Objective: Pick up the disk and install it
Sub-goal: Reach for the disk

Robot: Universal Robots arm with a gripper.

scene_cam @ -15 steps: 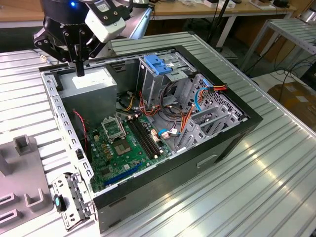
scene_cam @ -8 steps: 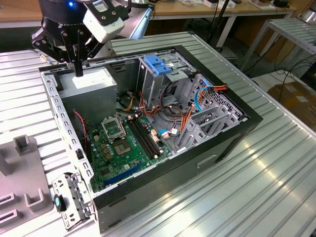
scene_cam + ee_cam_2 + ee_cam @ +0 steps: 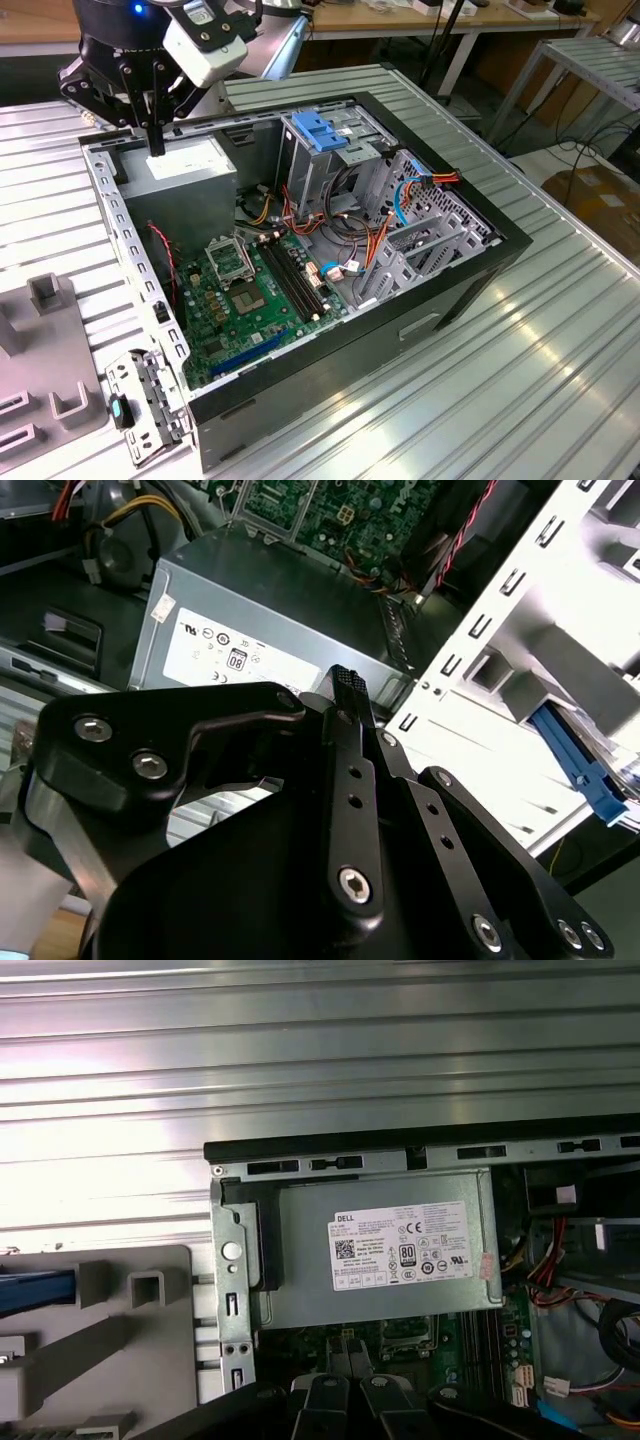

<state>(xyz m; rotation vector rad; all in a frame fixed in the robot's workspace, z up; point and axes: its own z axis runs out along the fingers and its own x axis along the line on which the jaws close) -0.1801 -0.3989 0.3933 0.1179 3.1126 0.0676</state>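
Disk (image 3: 35,1292): I can make out little more than its blue carrier rail, lying in the grey fixture (image 3: 130,1360) that sits on the table beside the open computer case. In the second wrist view the same blue rail (image 3: 578,760) runs across the pale fixture, well apart from the claw.

Claw (image 3: 156,148): the fingers are pressed together with nothing between them. It hangs just over the grey power supply box (image 3: 180,170) in the case's corner nearest the arm; in both wrist views the fingertips point at that box and its white sticker (image 3: 400,1245).

Computer case (image 3: 440,300): black, side panel off, lying flat. Inside are the green motherboard (image 3: 240,300), a metal drive cage with a blue plastic top (image 3: 320,135) and loose red, orange and blue cables.

Surface: the table (image 3: 540,380) is ribbed aluminium, bright and glary – hard reflections across the grooves.

Room: wooden benches (image 3: 400,20) along the back wall, a second metal-framed table (image 3: 590,60) at the exterior view's right, a cardboard box (image 3: 600,195) on the floor below it.
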